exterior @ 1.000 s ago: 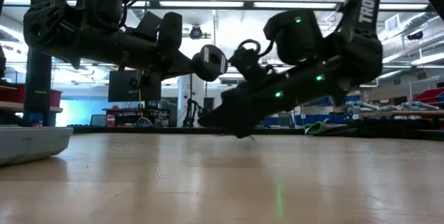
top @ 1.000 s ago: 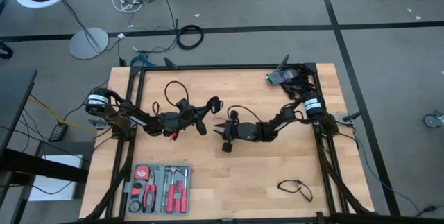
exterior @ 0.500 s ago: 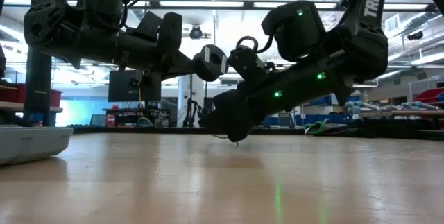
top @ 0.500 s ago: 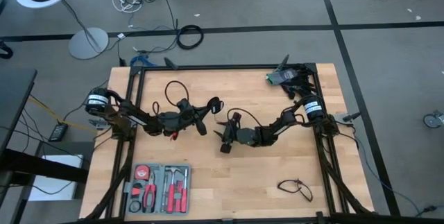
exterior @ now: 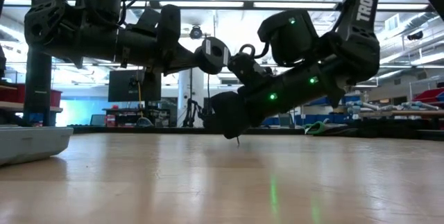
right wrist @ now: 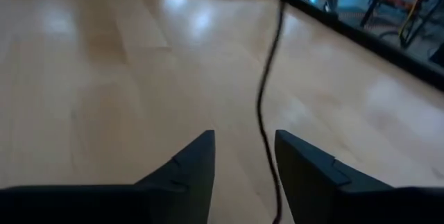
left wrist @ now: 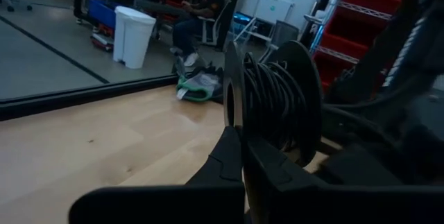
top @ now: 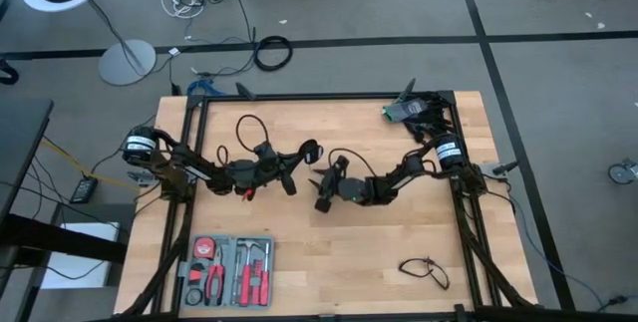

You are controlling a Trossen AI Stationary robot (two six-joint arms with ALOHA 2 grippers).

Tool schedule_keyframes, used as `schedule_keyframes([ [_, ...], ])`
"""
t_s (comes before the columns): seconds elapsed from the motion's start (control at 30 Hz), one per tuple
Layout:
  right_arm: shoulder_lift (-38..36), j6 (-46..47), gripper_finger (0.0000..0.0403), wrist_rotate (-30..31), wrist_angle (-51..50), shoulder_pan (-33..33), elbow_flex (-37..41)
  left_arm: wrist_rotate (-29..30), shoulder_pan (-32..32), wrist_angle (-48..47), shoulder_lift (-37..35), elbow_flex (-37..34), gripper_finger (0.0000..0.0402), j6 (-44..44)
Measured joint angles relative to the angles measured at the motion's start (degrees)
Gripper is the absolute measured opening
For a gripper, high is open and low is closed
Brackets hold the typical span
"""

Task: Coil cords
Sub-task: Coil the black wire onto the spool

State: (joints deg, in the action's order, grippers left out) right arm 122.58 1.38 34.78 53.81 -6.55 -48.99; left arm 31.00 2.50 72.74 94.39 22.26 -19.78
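Note:
My left gripper is left of the table's middle, shut on a black spool with thin black cord wound around it. The spool's round disc with a pale centre shows in the low view and the high view. My right gripper is open just right of it, low over the table. A thin black cord runs between its fingers, and its end dangles under them. I cannot tell whether it touches them. My left gripper pinches the rim of the spool's near disc between its two fingers. The fingers come nearly level from the table's left. The spool stands on edge, lifted clear of the table, with the wound cord beyond the fingers.
An open case of red-handled tools lies at the near left and a pair of glasses at the near right. A green-grey bundle sits at the far right corner. Black frame rails border the table. A seated person is beyond the table.
My right gripper has shifted a little at about the same height, with the cord's end dangling under it. The spool's disc has tipped up slightly in the left gripper.

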Motion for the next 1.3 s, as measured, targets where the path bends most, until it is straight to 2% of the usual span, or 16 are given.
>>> schedule_keyframes([
  [0.33, 0.0, 3.0, 0.0106, -0.4, -4.7, 1.1, 0.0, -1.0, 0.0, 1.2, 0.0, 0.0, 0.0000, 0.0],
  [0.43, 0.0, 6.0, 0.0074, -1.1, -6.9, 1.2, -0.1, -1.0, 0.0, 1.2, 0.0, 0.0, 0.0000, 0.0],
  [0.53, -0.1, 9.0, 0.0021, -1.1, -9.0, 1.2, -0.1, -1.1, 0.0, 1.2, 0.0, 0.0, 0.0000, 0.0],
  [0.67, -1.8, 11.7, 0.0006, -0.6, -13.9, 0.1, -0.2, -1.3, 0.0, 1.2, 0.0, 0.0, 0.0000, 0.0],
  [0.77, -5.2, 14.1, 0.0003, -0.1, -22.4, -0.8, -0.1, -1.4, 0.0, 0.7, 0.0, 0.0, 0.0000, 0.0],
  [1.0, -17.1, 26.7, 0.0001, 1.0, -52.8, -0.4, 0.2, -1.5, 0.2, -2.7, 0.0, 0.0, 0.0000, -0.2],
  [1.17, -25.3, 27.3, 0.0001, -1.4, -58.3, 1.5, 0.1, -3.0, 0.9, -3.9, 0.0, 0.0, 0.0000, 1.3],
  [1.3, -30.4, 27.2, 0.0001, -2.6, -56.8, 3.6, 0.1, -3.5, 1.7, -5.4, 0.0, 0.0, 0.0000, 1.7],
])
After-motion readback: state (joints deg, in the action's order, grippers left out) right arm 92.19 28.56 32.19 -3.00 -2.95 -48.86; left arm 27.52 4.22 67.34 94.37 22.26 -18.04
